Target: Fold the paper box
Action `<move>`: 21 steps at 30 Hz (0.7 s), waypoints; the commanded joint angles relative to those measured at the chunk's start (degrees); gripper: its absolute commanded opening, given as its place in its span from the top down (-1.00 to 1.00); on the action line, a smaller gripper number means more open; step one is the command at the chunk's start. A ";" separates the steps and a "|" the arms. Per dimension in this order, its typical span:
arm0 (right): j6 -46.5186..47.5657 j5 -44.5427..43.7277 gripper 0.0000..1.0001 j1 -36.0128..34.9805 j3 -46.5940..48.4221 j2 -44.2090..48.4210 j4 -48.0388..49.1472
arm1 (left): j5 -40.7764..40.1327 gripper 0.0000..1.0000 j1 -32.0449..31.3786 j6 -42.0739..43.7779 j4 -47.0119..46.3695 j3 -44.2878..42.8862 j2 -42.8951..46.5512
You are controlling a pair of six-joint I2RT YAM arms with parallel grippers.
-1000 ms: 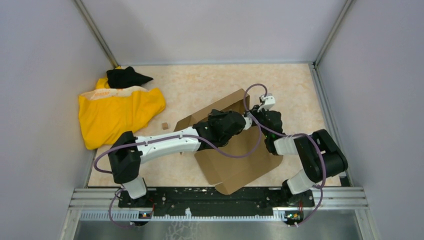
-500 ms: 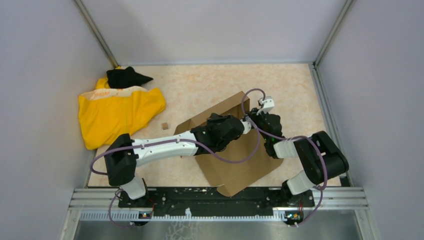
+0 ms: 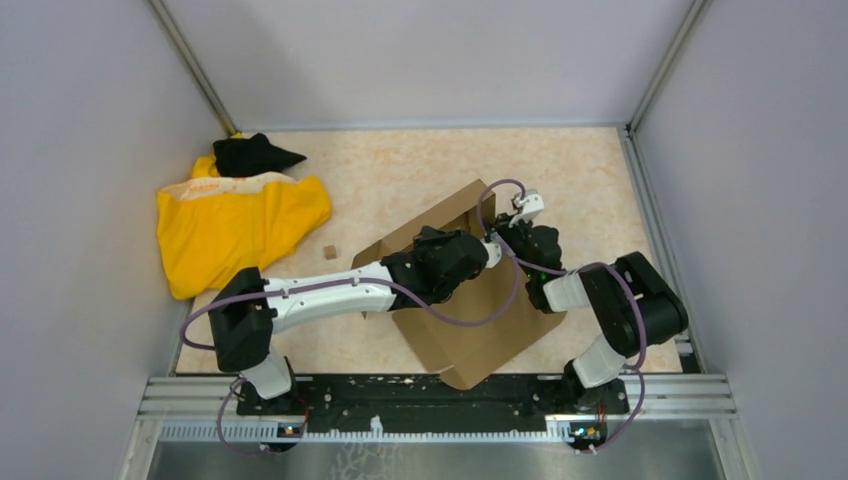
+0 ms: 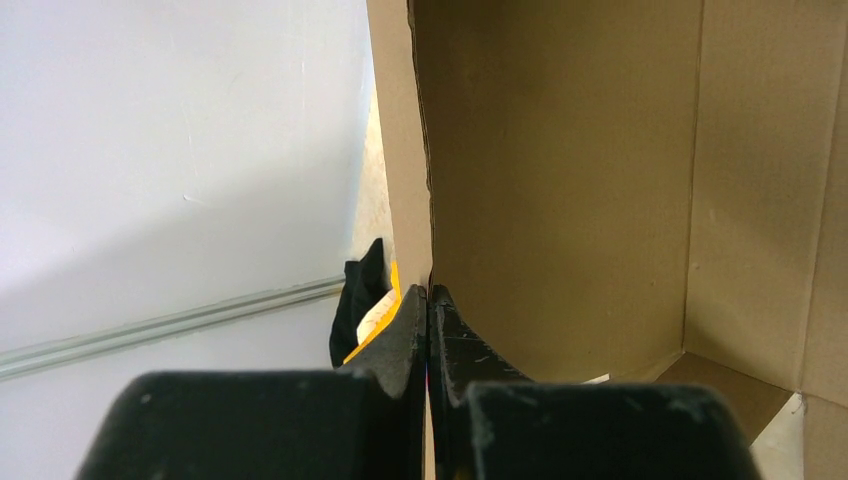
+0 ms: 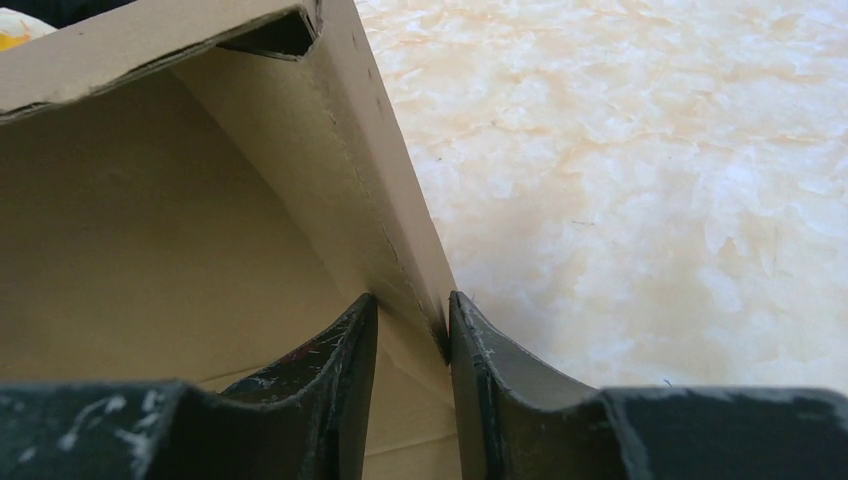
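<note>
Since a second ago, the right gripper [image 5: 410, 310] has let its fingers part, and the right arm's elbow has swung slightly toward the left arm. The paper box [image 3: 470, 340] sits nearly where it was.

We find the right gripper spread. Its scuffed black fingers [image 5: 340, 370] straddle an upright box wall, one inside the box and one outside, over the table top [image 5: 650, 150]. Beyond the fingers, the wall is doubled over and ends in a hollow triangular edge.

The left gripper [image 4: 428, 300] is pressed together. Its tips meet the vertical cut edge of a panel directly ahead, and we cannot tell whether any cardboard is pinched between them. To the right of this gripper, the box interior shows straight creases and an inner corner.

The box is plain brown corrugated cardboard, matte and partly erected. It lies beneath both grippers, with its flat panel extending toward the arm bases. The table top is beige and marbled.

Well to the left of the left gripper lies a crumpled yellow cloth [image 3: 235, 225] with a black cloth [image 3: 250, 153] at its far side. A tiny cardboard scrap [image 3: 328, 251] sits between the cloth and the box.
</note>
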State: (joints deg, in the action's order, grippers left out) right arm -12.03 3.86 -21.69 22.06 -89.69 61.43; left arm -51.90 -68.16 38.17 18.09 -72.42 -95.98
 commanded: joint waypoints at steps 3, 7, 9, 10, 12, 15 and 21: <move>0.52 6.68 0.33 -1.33 5.22 -3.10 9.69 | 4.71 1.00 -0.92 -1.24 -0.96 -0.44 -0.28; 0.22 7.26 0.52 -1.38 8.04 -5.56 8.86 | 4.88 1.00 -0.92 -1.13 -0.95 -0.44 -0.30; -0.34 6.15 0.68 -1.34 9.18 -6.52 8.43 | 4.90 1.00 -0.86 -1.10 -0.98 -0.44 -0.26; -0.62 5.43 0.73 -1.33 9.64 -7.04 8.13 | 4.89 1.00 -0.83 -1.15 -0.97 -0.46 -0.26; -1.19 3.25 0.78 -1.33 9.84 -7.38 8.38 | 4.88 1.00 -0.83 -1.11 -1.03 -0.44 -0.32; -1.56 -0.49 0.83 -1.53 9.95 -7.54 8.27 | 4.98 1.00 -0.78 -1.04 -1.30 -0.37 -0.50; 0.73 -11.10 0.86 -2.69 9.93 -5.47 4.28 | 5.29 1.00 -0.66 -0.84 -1.68 -0.26 -0.63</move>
State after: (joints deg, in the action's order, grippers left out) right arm -11.73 0.97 -22.63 28.67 -97.32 62.59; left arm -51.96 -68.14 38.17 17.65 -72.42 -95.98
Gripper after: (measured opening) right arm 0.114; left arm 0.005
